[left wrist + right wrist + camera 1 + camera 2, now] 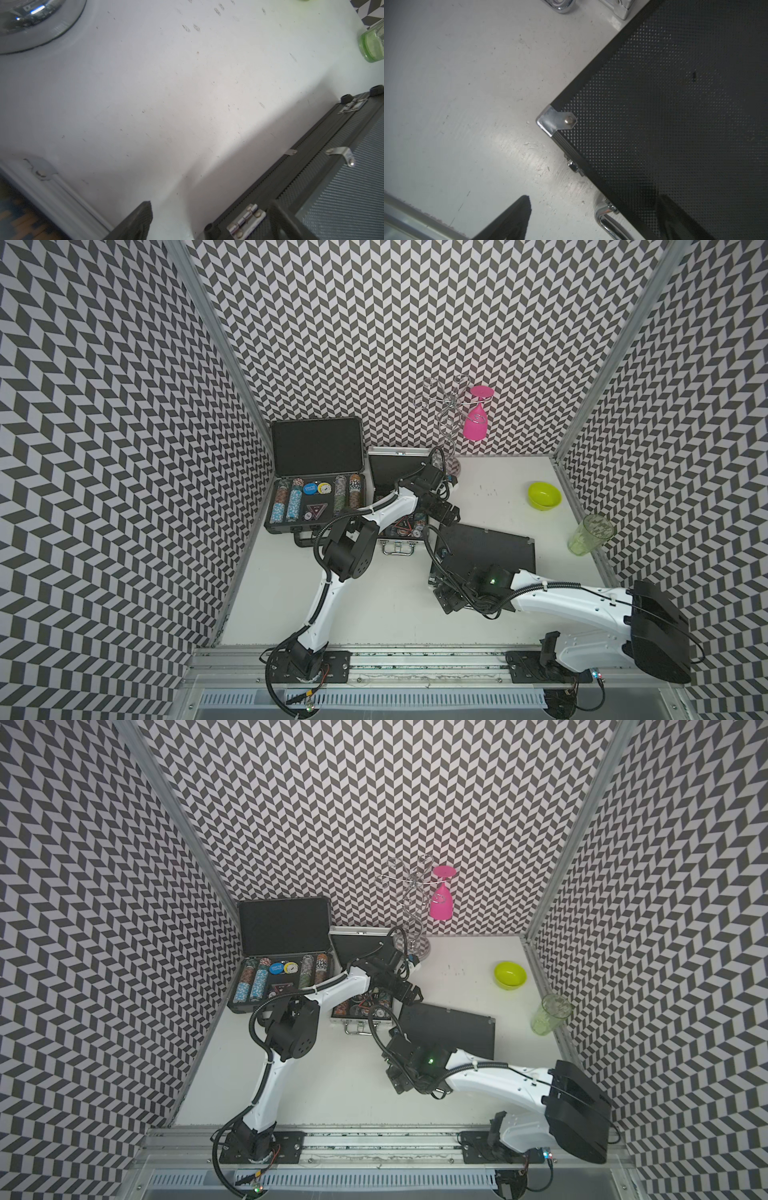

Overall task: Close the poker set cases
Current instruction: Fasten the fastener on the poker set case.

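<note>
Now | left fingers (pixel 135 224) apart | right fingers (pixel 512 220) apart | flat case (pixel 490 547) shut

Front-left desk (pixel 291 605) lay bare: widest passage. Clear strip ran between flat case (pixel 490 547) and bowl (pixel 543 494). Back-left corner filled by open case (pixel 318 445), lid upright. Left arm (pixel 390 506) hung over middle case (pixel 405 526). Rack (pixel 451 423) blocked back; cup (pixel 590 533) crowded right edge. Right arm (pixel 561 601) crossed front-right, claw (pixel 446 599) at flat case's near corner.
</note>
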